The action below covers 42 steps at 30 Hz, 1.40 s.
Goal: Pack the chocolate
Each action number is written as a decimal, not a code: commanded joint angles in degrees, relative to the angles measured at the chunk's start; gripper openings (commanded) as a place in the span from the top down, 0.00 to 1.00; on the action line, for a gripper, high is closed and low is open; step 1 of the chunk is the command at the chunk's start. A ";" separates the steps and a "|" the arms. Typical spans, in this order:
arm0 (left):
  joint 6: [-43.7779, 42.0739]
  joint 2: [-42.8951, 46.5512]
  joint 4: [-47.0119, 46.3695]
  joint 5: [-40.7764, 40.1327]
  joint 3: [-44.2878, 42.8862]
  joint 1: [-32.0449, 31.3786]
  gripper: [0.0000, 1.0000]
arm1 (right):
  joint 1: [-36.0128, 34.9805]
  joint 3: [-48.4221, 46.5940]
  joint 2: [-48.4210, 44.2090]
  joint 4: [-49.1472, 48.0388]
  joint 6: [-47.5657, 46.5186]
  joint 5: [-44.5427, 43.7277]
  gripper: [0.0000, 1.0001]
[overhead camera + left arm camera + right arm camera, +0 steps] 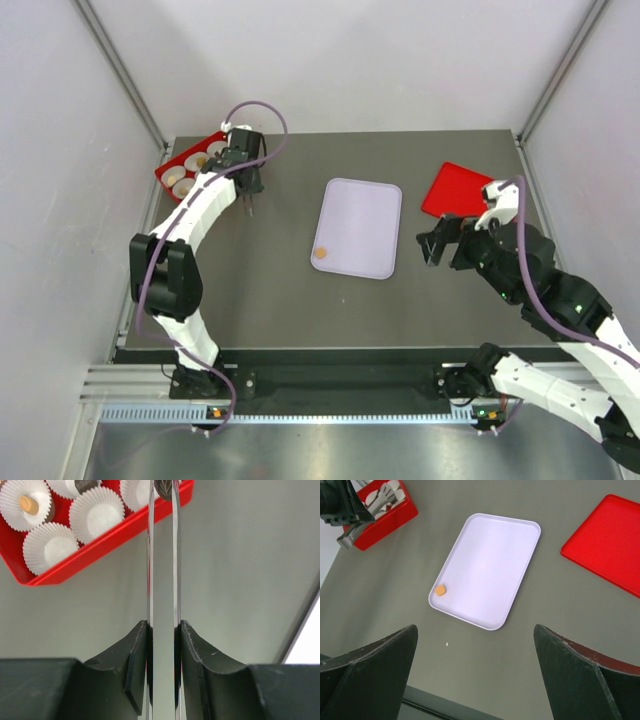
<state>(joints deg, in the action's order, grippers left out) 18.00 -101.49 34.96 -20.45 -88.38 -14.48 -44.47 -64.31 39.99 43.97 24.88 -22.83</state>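
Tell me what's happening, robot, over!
Left gripper shut on tweezers, dark chocolate pinched at tips, at red box edge. Right gripper open, empty. One caramel piece on white tray. Nothing in the way.

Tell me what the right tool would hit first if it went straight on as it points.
Most likely the wall far beyond the pale tray; the open right tool points nearly level, over the tray, with nothing between. It could touch bare table short of the wall; depth is unclear.
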 commanded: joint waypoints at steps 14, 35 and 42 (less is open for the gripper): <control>-0.60 -3.89 -4.64 1.98 -4.78 4.37 0.70 | -0.09 -3.27 4.83 -5.73 -2.91 -0.90 0.00; 0.02 -6.35 -1.03 3.31 -6.28 4.37 0.67 | -0.18 -3.36 6.07 -7.49 -3.35 -0.02 0.00; -0.60 -7.67 -1.30 2.43 -6.46 4.37 0.67 | -0.18 -3.54 6.24 -7.58 -3.35 0.07 0.00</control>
<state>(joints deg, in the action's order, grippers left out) 17.85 -108.79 34.61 -16.97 -92.58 -10.28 -44.47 -65.01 46.26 38.87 22.09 -22.83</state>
